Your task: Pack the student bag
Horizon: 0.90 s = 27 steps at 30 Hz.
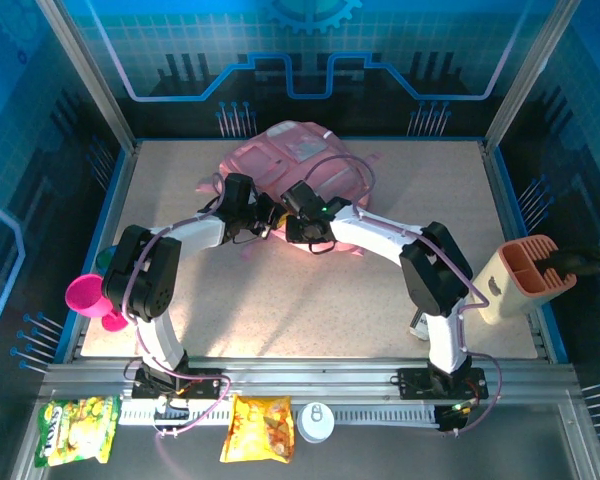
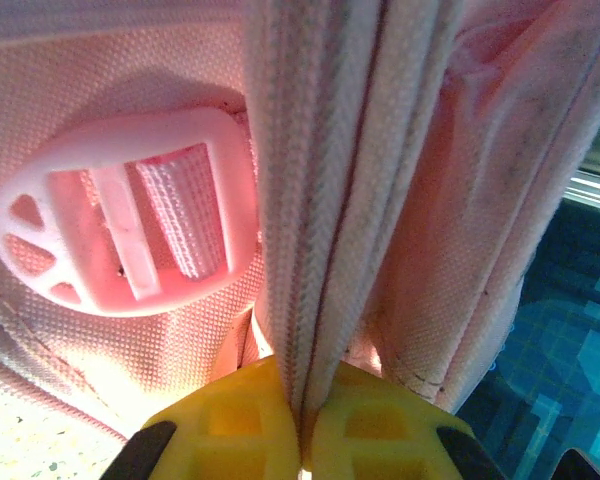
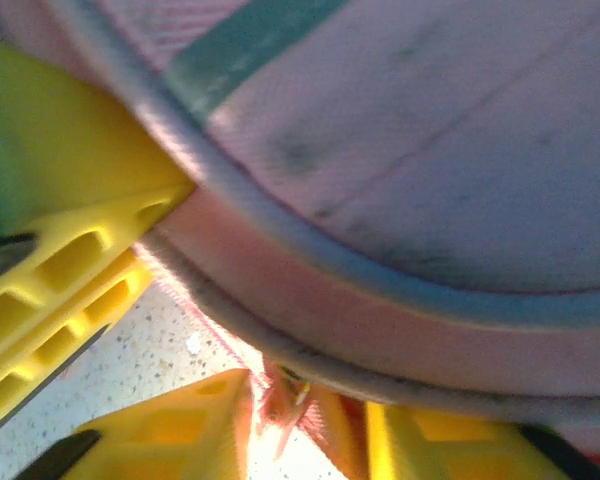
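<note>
As both jaws straddle its fabric, the student bag (image 1: 298, 150) lies beyond.

No legible text; lettering on the green snack bag (image 1: 77, 428) too small and blurry

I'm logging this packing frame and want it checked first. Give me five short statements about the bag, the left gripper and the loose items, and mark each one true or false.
1. The left gripper is shut on a strap of the student bag. True.
2. The student bag lies at the near edge of the table, against the arm bases. False: it lies toward the far side, about mid-width.
3. The snack packets lie on the table beside the bag. False: both lie in front of the arm bases, off the tabletop.
4. A pink cup sits at the table's left edge. True.
5. A plastic buckle lies against the bag fabric beside the strap. True.
</note>
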Each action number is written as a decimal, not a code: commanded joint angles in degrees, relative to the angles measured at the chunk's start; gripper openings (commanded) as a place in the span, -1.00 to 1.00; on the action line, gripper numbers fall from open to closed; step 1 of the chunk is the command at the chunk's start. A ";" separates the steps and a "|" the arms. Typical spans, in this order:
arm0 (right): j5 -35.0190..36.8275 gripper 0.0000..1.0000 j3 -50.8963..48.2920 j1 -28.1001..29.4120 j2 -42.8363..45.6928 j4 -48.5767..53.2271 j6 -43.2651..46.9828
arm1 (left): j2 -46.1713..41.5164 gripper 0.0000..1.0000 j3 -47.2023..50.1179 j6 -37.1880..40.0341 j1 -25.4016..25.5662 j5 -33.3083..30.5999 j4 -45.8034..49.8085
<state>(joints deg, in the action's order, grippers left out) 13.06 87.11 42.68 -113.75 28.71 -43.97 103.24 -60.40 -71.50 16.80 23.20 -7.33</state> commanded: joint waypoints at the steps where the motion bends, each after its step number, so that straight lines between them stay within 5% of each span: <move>1: 6.84 -0.43 1.75 0.04 -0.71 2.93 -2.26 | -2.43 -1.00 -1.82 0.64 0.08 1.34 -0.32; 13: 8.64 -0.75 -3.26 -0.04 5.87 3.28 4.12 | -2.43 -1.00 -2.04 1.59 -0.89 0.94 0.65; 27: 10.61 -0.58 0.71 -0.62 2.75 9.02 5.50 | -2.41 -1.00 -2.26 1.62 -1.32 1.54 0.57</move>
<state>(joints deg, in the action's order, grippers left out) 19.11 85.08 43.07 -110.06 31.75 -39.38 102.69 -60.73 -71.46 16.73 24.77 -7.16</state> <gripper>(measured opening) 0.207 0.065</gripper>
